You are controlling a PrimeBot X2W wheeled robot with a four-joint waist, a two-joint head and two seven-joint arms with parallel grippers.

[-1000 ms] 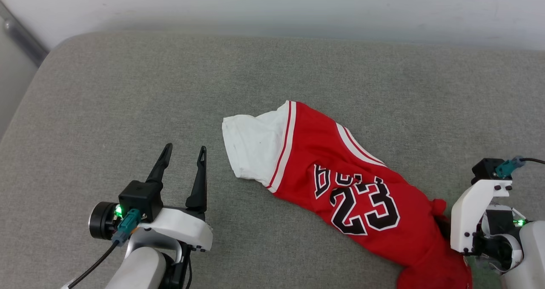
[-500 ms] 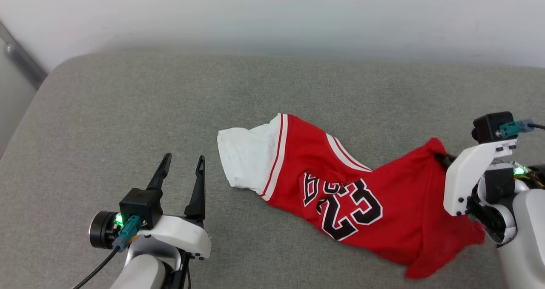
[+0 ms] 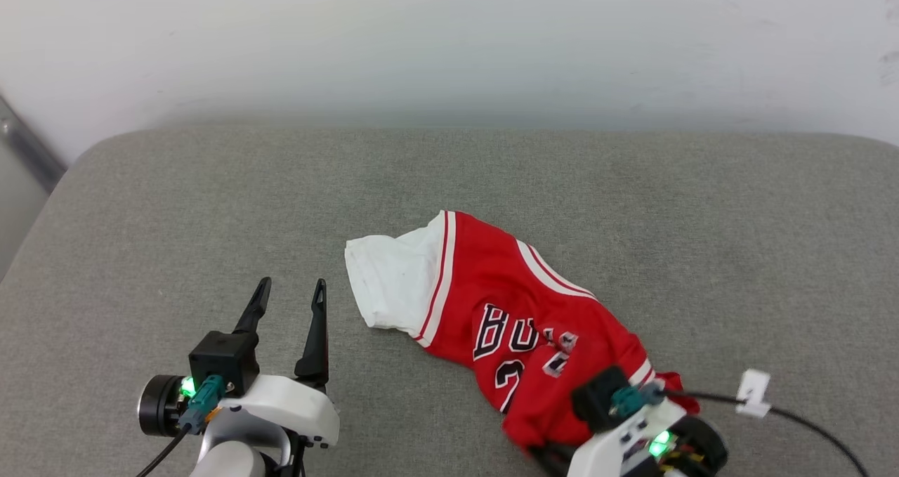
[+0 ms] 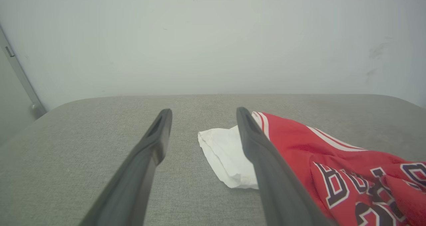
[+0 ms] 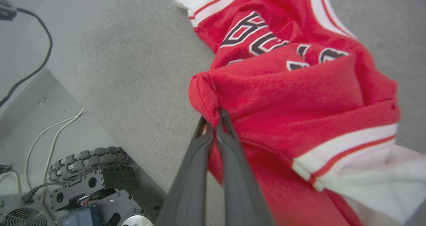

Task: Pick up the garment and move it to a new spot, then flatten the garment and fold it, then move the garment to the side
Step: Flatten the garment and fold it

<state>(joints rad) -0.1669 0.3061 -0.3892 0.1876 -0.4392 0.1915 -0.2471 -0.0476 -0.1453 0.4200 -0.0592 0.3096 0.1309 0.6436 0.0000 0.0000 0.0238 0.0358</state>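
Note:
The garment (image 3: pixel 491 301), a red jersey with black lettering, lies crumpled at the middle of the grey cushion, its white sleeve (image 3: pixel 393 287) pointing left. In the right wrist view my right gripper (image 5: pixel 213 116) is shut on a pinched fold of the garment's red cloth (image 5: pixel 299 96), held up over the near edge of the cushion. In the head view, that arm's wrist (image 3: pixel 632 428) covers the garment's near end and part of the number. My left gripper (image 3: pixel 291 285) rests open just left of the white sleeve, nothing between its fingers (image 4: pixel 156 142).
The grey cushion (image 3: pixel 211 203) runs wide to the left, back and right, with a white wall (image 3: pixel 449 41) behind it. A metal rail (image 3: pixel 28 154) stands at the far left. Below the cushion's near edge are the robot's base and cables (image 5: pixel 83 172).
My right gripper closed on the garment's red end, lifted it and carried it left and nearer, folding cloth over the number. The camera tilted. The left gripper stayed open.

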